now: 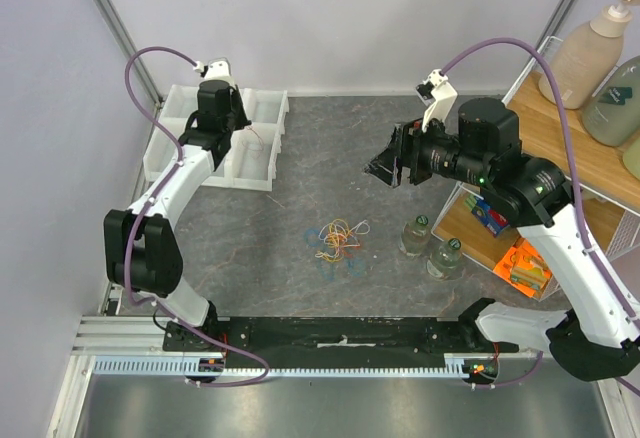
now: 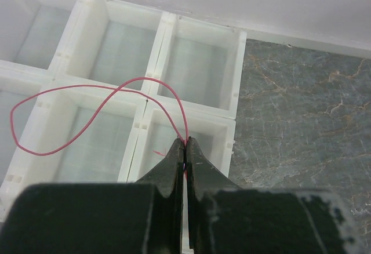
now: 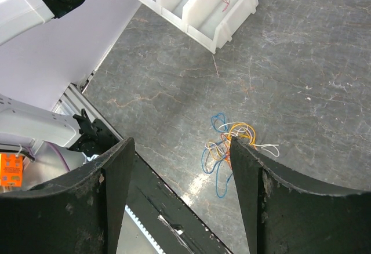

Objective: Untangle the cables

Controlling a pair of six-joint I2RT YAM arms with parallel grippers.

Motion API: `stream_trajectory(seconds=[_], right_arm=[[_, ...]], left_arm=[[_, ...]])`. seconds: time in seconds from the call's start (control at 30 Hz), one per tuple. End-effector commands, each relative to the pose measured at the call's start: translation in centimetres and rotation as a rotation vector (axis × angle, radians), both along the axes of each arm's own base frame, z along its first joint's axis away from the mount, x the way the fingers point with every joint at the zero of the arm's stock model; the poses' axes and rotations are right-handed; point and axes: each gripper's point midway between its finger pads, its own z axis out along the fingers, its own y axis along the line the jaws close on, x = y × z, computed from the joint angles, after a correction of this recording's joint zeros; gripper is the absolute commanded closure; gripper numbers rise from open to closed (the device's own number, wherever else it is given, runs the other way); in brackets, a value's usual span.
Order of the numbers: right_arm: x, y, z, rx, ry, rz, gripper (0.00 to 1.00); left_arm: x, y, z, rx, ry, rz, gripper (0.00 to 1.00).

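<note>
Clearly the left end effector [image 2: 185,149] is pinched shut on a red cable [image 2: 142,79], its limp loop sagging ahead of the tips over a white bin [image 2: 237,74]. Below the partly open right end effector [image 3: 178,147], the other cables [image 1: 338,241] lie tangled on the desk [image 1: 330,158]. They look light, floppy and snag-prone, so take one strand at the tangle's outer edge.

cable tangle [image 1: 338,241]: in the top view, too small to tell which loop crosses which. In the right wrist view, its 4 o'clock side is hidden behind a finger [image 3: 255,196] of the right gripper [image 3: 179,144].
red cable [image 2: 141,79]: near end hidden between the pressed-together fingers of the left gripper [image 2: 185,145], whose body is blurred and cut by the 6 o'clock edge.
white compartment tray [image 2: 158,51]: cut off at 9 and 12 o'clock.
green bottle [image 1: 615,103]: cut off at 3 o'clock.
</note>
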Motion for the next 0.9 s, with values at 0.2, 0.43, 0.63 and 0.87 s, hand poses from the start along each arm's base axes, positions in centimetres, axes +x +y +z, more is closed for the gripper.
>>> stream_trajectory(seconds=[0.2, 0.43, 0.63, 0.87], right_arm=[[-0.1, -0.2, 0.2, 0.006, -0.035, 0.002, 0.25], [0.1, 0.0, 0.2, 0.013, -0.034, 0.003, 0.25], [0.0, -0.4, 0.2, 0.014, -0.038, -0.016, 0.26], [0.0, -0.9, 0.3, 0.014, -0.049, -0.035, 0.26]], left_arm=[[-0.2, -3.0, -2.4, -0.256, 0.106, -0.012, 0.98], [-1.3, -6.9, -5.2, -0.454, 0.259, -0.110, 0.98], [-2.3, -8.0, -5.3, -0.598, 0.366, -0.103, 0.98], [-2.8, -7.6, -5.8, -0.780, 0.525, -0.119, 0.98]])
